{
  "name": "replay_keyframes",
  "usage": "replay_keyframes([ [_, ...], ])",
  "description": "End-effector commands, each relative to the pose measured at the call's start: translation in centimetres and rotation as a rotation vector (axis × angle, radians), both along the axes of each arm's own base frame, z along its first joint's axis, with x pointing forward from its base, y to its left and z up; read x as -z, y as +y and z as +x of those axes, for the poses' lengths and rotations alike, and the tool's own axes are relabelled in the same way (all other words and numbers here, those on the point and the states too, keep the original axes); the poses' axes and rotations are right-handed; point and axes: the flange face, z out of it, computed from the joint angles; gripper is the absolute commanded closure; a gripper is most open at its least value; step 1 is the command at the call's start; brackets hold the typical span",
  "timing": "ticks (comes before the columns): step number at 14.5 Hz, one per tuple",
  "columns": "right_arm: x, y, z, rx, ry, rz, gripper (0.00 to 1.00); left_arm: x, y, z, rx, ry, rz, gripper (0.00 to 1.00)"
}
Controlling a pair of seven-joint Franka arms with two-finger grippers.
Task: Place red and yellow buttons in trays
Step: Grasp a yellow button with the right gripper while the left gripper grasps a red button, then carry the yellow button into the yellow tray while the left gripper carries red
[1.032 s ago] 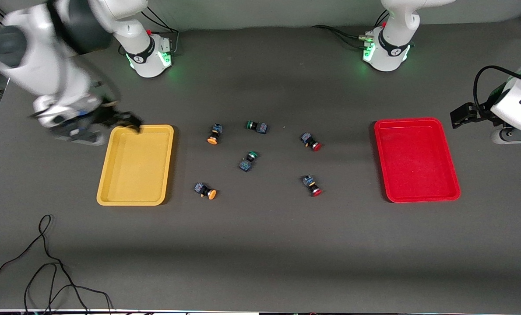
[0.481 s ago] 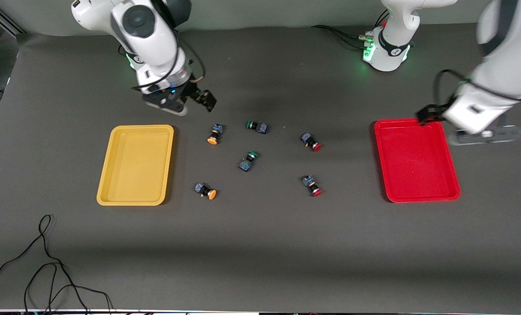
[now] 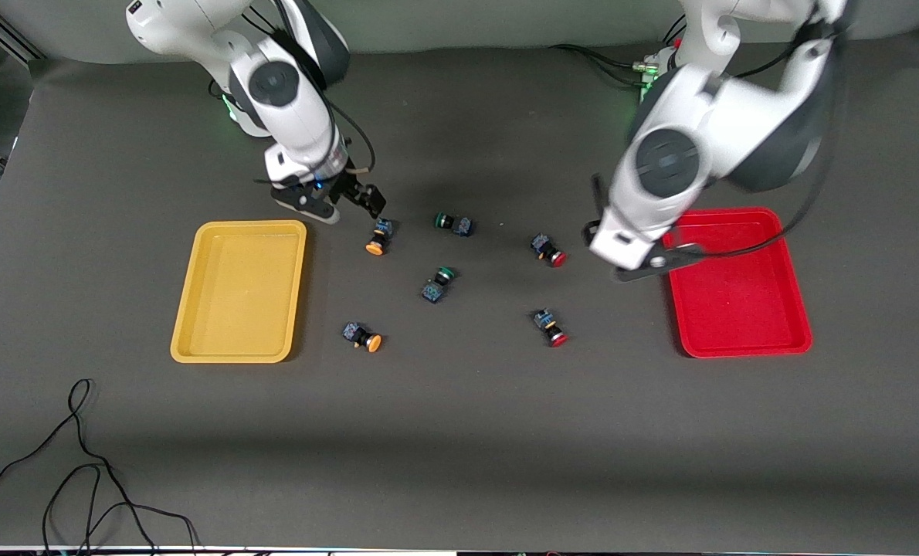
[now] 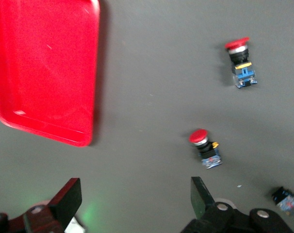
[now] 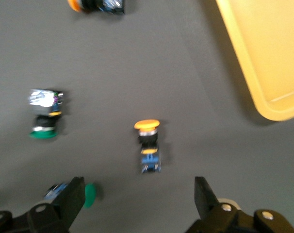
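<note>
Two yellow-capped buttons (image 3: 377, 237) (image 3: 363, 337) lie beside the mustard tray (image 3: 197, 309), toward the table's middle. Two red-capped buttons (image 3: 547, 250) (image 3: 550, 327) lie beside the red tray (image 3: 784, 309). My right gripper (image 3: 351, 197) is open and empty, hovering just off the yellow button (image 5: 148, 145) that lies farther from the front camera; the mustard tray's corner (image 5: 263, 58) shows too. My left gripper (image 3: 600, 224) is open and empty, over bare table between the red tray (image 4: 45, 68) and the red buttons (image 4: 204, 148) (image 4: 241, 63).
Two green-capped buttons (image 3: 452, 223) (image 3: 437, 283) lie between the yellow and red ones; they show in the right wrist view (image 5: 45, 119) (image 5: 72, 194). A black cable (image 3: 81, 463) loops near the front edge at the right arm's end.
Both arms swung in toward the table's middle. The right gripper went from the mustard tray's corner to the yellow button. The left went from outside the red tray to beside the red buttons.
</note>
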Motion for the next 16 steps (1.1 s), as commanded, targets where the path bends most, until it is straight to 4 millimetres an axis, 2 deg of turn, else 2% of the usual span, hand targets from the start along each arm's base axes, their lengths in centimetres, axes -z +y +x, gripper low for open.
replay_keyframes([
  [1,7.6,0.9,0.8,0.001,-0.011,-0.022,0.0,4.2,-3.4,-1.0,-0.088,0.024,0.039,0.0],
  [3,10.9,1.3,0.1,-0.014,-0.006,-0.032,0.0,7.4,-5.4,-2.0,-0.157,0.056,0.031,0.01],
  [5,11.5,1.3,0.1,-0.014,-0.001,-0.037,0.0,10.7,-6.7,-2.6,-0.203,0.057,0.029,0.01],
  [7,12.4,1.2,-0.1,-0.016,0.007,-0.045,0.0,14.3,-6.6,-3.3,-0.236,0.058,0.038,0.01],
  [8,12.8,1.3,-0.1,-0.02,0.012,-0.05,0.05,15.9,-6.3,-3.7,-0.24,0.054,0.034,0.01],
  [10,13.0,1.3,-0.1,-0.026,0.014,-0.052,0.56,18.5,-6.1,-4.3,-0.254,0.043,0.018,0.02],
  [11,13.0,1.3,-0.1,-0.028,0.014,-0.052,0.73,19.2,-6.0,-4.3,-0.261,0.043,0.014,0.03],
  [12,12.9,1.3,0.0,-0.029,0.012,-0.051,0.81,20.2,-5.9,-4.4,-0.264,0.055,0.019,0.04],
  [14,12.7,1.5,0.2,-0.031,0.009,-0.048,0.84,21.5,-6.1,-4.4,-0.269,0.048,0.009,0.08],
  [16,11.2,2.0,1.0,-0.036,-0.004,-0.037,0.86,22.6,-6.1,-4.6,-0.296,0.067,-0.004,0.21],
])
